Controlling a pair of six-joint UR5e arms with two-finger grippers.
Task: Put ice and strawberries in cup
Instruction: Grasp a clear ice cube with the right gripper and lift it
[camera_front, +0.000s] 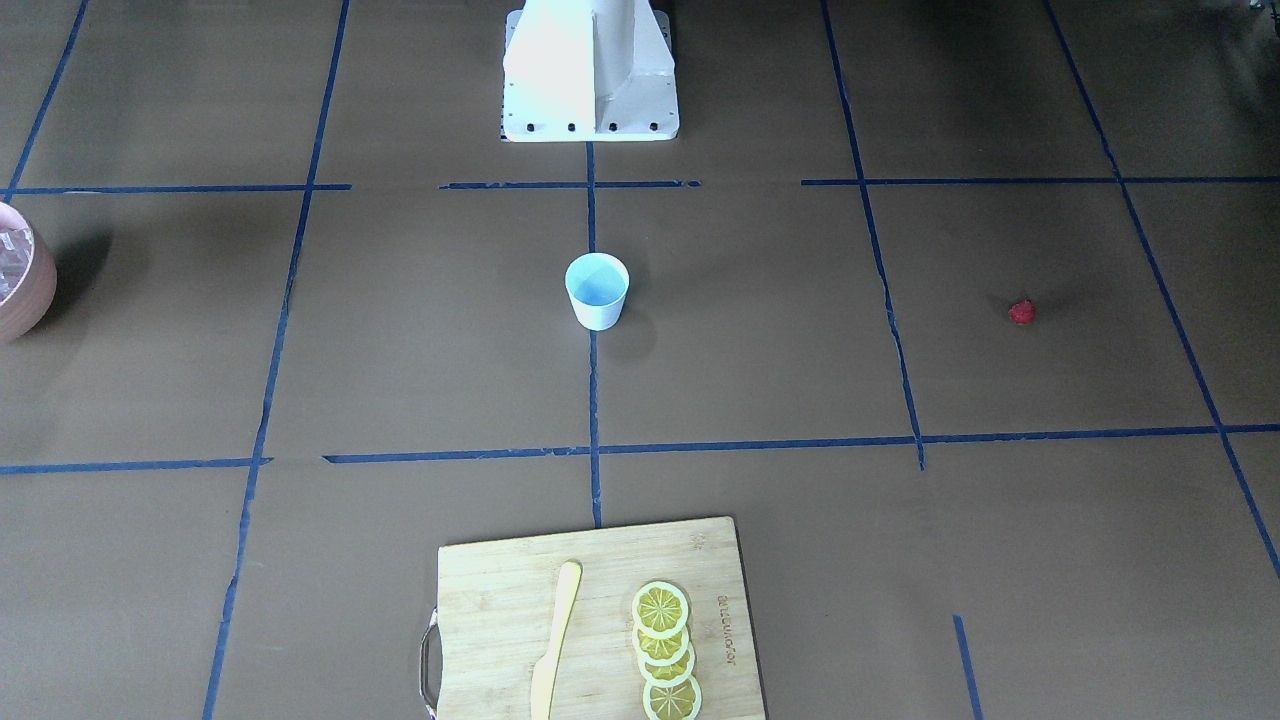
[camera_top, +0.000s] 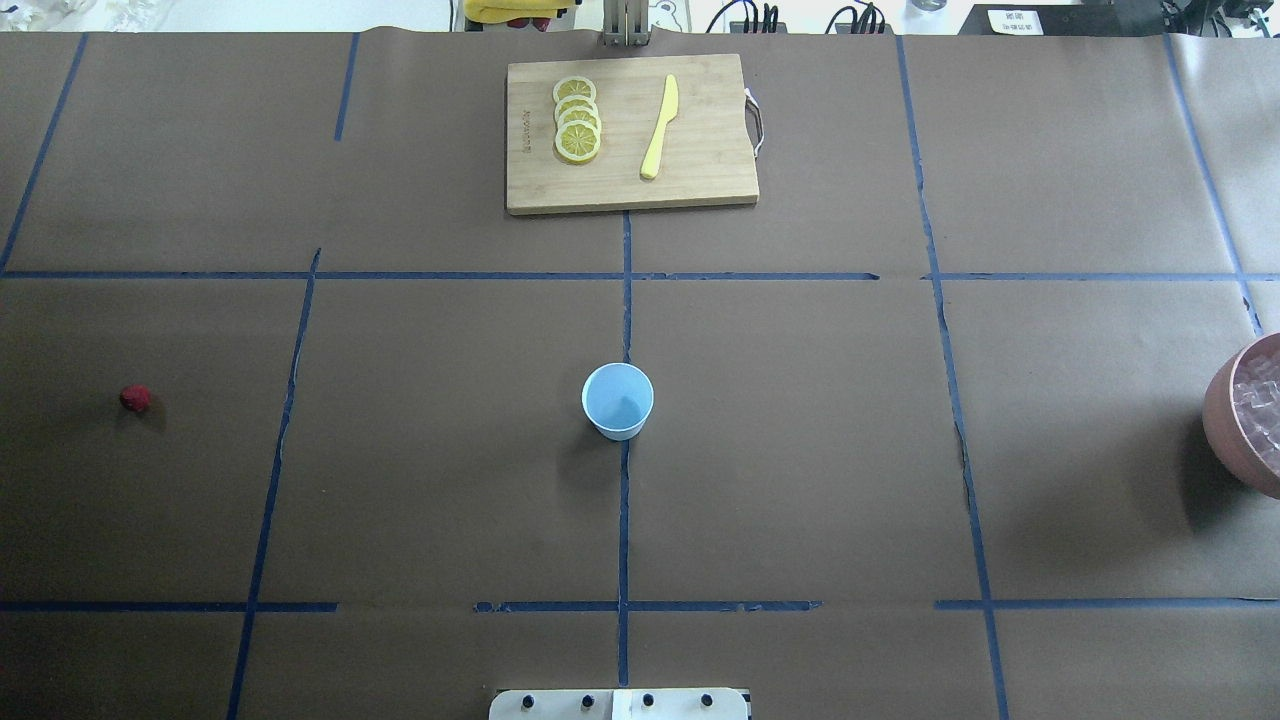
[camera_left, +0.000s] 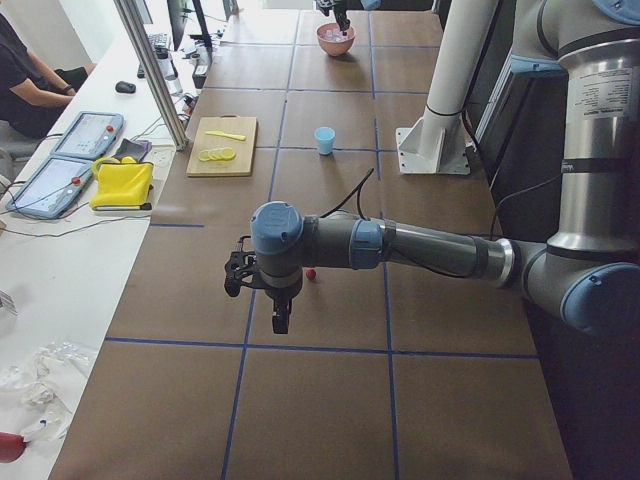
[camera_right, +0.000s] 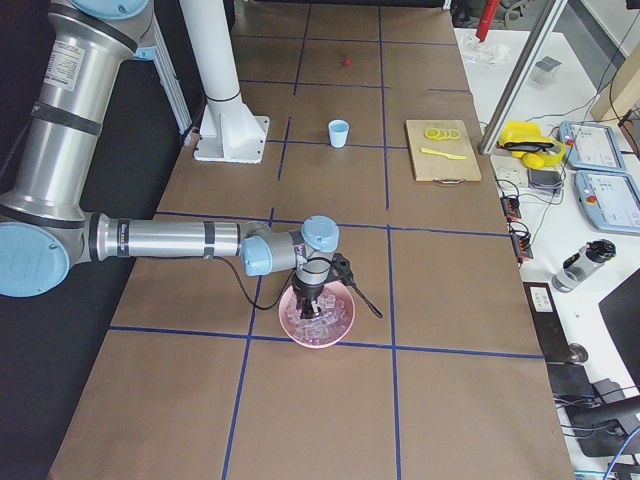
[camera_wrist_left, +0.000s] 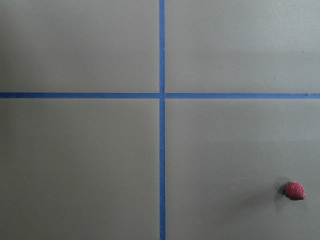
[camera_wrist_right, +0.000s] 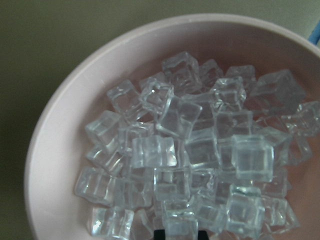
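Note:
The white cup (camera_top: 618, 400) with a pale blue inside stands upright at the table's middle, also seen as the cup (camera_front: 597, 290). One red strawberry (camera_top: 135, 398) lies far to the robot's left; the strawberry (camera_wrist_left: 295, 191) sits low right in the left wrist view. My left gripper (camera_left: 279, 318) hangs above the table close to the strawberry (camera_left: 311, 273); I cannot tell whether it is open or shut. The ice (camera_wrist_right: 200, 150) fills the pink bowl (camera_wrist_right: 60, 125). My right gripper (camera_right: 306, 303) reaches down into that bowl (camera_right: 345, 325) over the ice; it is partly open, but I cannot tell whether it is closing.
A wooden cutting board (camera_top: 700, 180) at the table's far side carries lemon slices (camera_top: 577, 120) and a yellow knife (camera_top: 660, 128). The pink bowl (camera_top: 1225, 420) sits at the table's right end. A white robot base (camera_front: 590, 70) stands behind the cup. A person sits beside tablets (camera_left: 85, 135).

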